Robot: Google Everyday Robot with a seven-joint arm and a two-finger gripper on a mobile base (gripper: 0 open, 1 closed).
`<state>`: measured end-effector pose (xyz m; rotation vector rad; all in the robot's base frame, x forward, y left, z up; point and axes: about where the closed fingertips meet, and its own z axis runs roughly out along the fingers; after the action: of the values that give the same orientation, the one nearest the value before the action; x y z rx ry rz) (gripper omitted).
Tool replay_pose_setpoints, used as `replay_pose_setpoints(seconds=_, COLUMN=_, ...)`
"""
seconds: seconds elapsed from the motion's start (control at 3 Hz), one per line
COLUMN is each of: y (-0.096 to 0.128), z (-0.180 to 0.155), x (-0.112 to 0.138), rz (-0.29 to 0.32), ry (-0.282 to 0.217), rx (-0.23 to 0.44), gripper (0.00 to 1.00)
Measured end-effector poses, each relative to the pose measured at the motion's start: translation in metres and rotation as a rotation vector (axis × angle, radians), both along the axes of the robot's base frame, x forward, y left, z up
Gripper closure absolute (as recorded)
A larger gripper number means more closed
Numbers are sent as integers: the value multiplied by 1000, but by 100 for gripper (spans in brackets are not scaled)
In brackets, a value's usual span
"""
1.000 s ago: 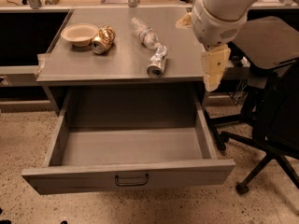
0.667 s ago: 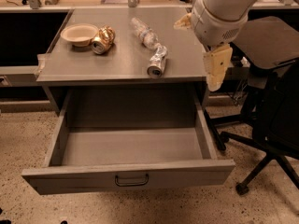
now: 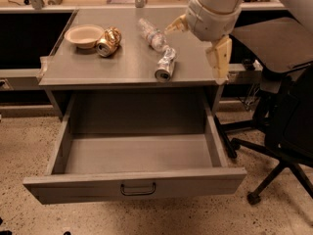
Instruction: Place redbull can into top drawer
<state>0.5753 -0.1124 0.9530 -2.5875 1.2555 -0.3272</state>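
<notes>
The redbull can (image 3: pixel 165 63) lies on its side near the front edge of the grey cabinet top (image 3: pixel 88 67), its dark round end towards me. The top drawer (image 3: pixel 134 181) below is pulled fully out and holds nothing; its dark bar handle (image 3: pixel 138 189) is at the middle of the front panel. My gripper (image 3: pixel 194 54) hangs over the right part of the cabinet top, just right of the can and above it. Its cream fingers (image 3: pixel 220 58) are spread wide and hold nothing.
A beige bowl (image 3: pixel 84 35) and a crushed gold can (image 3: pixel 107 40) sit at the back left of the top. A clear plastic bottle (image 3: pixel 150 33) lies behind the redbull can. A black office chair (image 3: pixel 288 106) stands close on the right.
My gripper has shifted a little to the left, closer to the redbull can. The can, the other items and the drawer have not moved.
</notes>
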Motion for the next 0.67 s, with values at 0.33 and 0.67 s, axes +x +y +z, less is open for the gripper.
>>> replay_pose_setpoints(seconds=0.33, y=19, z=-27, x=50, rz=243, ry=59, rx=-86, gripper=0)
replay_pose_setpoints(seconds=0.67, y=34, z=-54, x=77, rz=428, ry=57, rx=-162, gripper=0)
